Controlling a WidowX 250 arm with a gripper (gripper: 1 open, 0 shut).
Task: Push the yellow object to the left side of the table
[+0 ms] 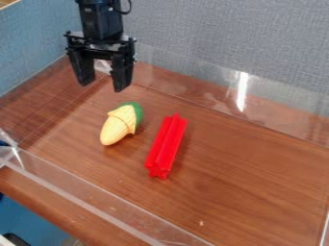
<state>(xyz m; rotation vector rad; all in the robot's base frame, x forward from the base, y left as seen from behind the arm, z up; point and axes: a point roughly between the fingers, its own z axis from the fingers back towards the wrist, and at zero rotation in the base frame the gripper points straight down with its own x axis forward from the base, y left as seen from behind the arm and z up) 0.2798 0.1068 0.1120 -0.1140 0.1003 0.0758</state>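
The yellow object (pixel 121 124), a small toy corn cob with a green husk end, lies near the middle of the dark wood-grain table (pixel 232 192). My black gripper (pixel 102 79) hangs up and to the left of it, behind it toward the back wall. It points straight down, and its two fingers stand apart with nothing between them. A clear gap separates the fingertips from the cob.
A long red ridged bar (pixel 166 146) lies just right of the cob, running front to back. Low clear acrylic walls (pixel 244 91) edge the tabletop. A blue-grey wall rises behind.
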